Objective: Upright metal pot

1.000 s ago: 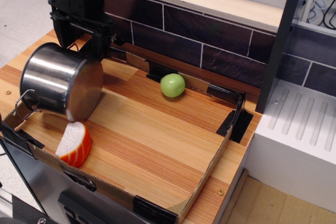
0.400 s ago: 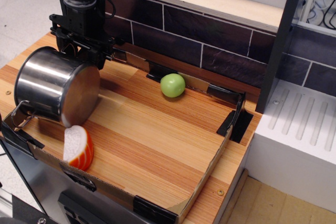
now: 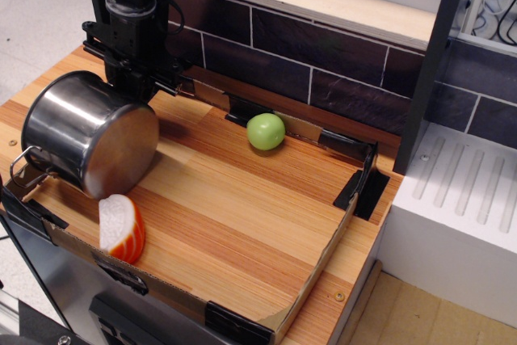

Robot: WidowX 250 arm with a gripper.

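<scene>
The metal pot (image 3: 85, 136) lies on its side at the left of the wooden board (image 3: 242, 199). Its flat shiny base faces the camera and to the right. One wire loop handle (image 3: 24, 169) sticks out at its lower left. The black gripper (image 3: 136, 78) hangs straight down just behind the pot's upper far side and touches or nearly touches it. Its fingertips are hidden behind the pot, so I cannot see whether it is open or shut, or whether it holds the pot.
A green ball (image 3: 266, 131) sits at the back of the board near the dark tile wall (image 3: 323, 46). An orange and white wedge-shaped piece (image 3: 121, 229) stands at the front left, just below the pot. A low cardboard rim (image 3: 323, 260) edges the board. A white rack (image 3: 460, 199) stands at the right.
The pot has shifted left and turned, so its base faces the camera more. The gripper has come down slightly and moved a little right. The orange and white piece has tipped more upright.
</scene>
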